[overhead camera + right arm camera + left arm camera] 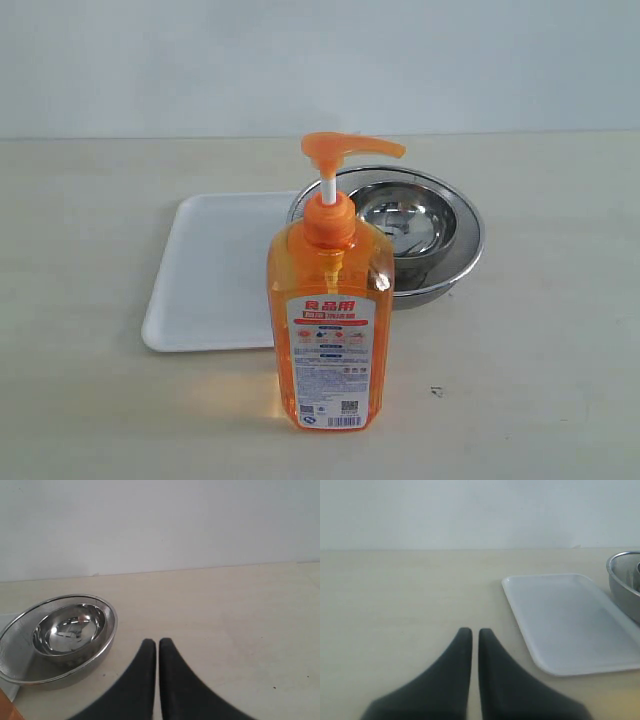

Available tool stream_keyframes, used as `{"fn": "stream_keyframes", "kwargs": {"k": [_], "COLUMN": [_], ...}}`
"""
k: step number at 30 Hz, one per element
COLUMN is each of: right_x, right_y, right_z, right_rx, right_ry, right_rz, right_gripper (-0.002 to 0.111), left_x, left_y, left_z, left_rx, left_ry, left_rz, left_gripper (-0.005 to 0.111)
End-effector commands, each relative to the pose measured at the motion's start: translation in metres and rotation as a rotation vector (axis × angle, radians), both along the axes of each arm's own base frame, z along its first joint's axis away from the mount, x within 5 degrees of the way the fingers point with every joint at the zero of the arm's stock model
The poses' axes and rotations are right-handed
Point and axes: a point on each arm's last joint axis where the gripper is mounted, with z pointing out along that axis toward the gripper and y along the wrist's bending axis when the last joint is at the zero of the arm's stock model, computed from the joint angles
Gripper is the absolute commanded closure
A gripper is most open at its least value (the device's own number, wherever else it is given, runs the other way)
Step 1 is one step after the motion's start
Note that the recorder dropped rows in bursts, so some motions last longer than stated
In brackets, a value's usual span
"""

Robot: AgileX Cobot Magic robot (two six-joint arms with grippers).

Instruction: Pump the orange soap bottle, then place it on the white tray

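The orange soap bottle (330, 320) stands upright on the table near the front, pump head raised and its spout pointing right. Behind it and to the left lies the white tray (215, 270), also seen in the left wrist view as the white tray (570, 620). Neither gripper shows in the exterior view. My left gripper (471, 631) is shut with nothing between its fingers, over bare table beside the tray. My right gripper (157, 642) is shut and empty too, over bare table near the steel bowls. An orange sliver (6, 711) at the right wrist view's corner is the bottle.
Two nested round steel bowls (455, 250) sit behind the bottle to the right, touching the tray's right end; the steel bowls (57, 645) also show in the right wrist view. A light wall rises behind the table. A small dark speck (436, 391) marks the table.
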Motion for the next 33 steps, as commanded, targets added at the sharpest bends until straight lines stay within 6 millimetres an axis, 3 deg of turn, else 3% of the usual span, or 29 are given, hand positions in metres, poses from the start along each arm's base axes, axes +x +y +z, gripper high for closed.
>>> {"fn": "stream_keyframes", "kwargs": {"k": [1, 9, 14, 29, 33], "right_x": [0.001, 0.003, 0.021, 0.121, 0.138], "right_y": [0.0, -0.001, 0.0, 0.002, 0.002], "right_z": [0.007, 0.012, 0.009, -0.035, -0.052], "right_rx": [0.009, 0.013, -0.025, -0.029, -0.064], "right_ry": [-0.05, -0.115, -0.04, 0.276, 0.35], "right_rz": [-0.004, -0.01, -0.003, 0.002, 0.01], "right_gripper": [0.108, 0.108, 0.108, 0.108, 0.108], "left_x": [0.0, 0.0, 0.0, 0.0, 0.0], "left_y": [0.0, 0.0, 0.0, 0.0, 0.0], "left_z": [-0.001, -0.001, -0.001, -0.001, -0.001], "left_rx": [-0.007, -0.007, -0.007, -0.007, -0.007], "left_ry": [0.0, 0.0, 0.0, 0.0, 0.0], "left_rz": [-0.001, -0.001, -0.001, -0.001, -0.001], "left_gripper": [0.102, 0.102, 0.102, 0.102, 0.102]}}
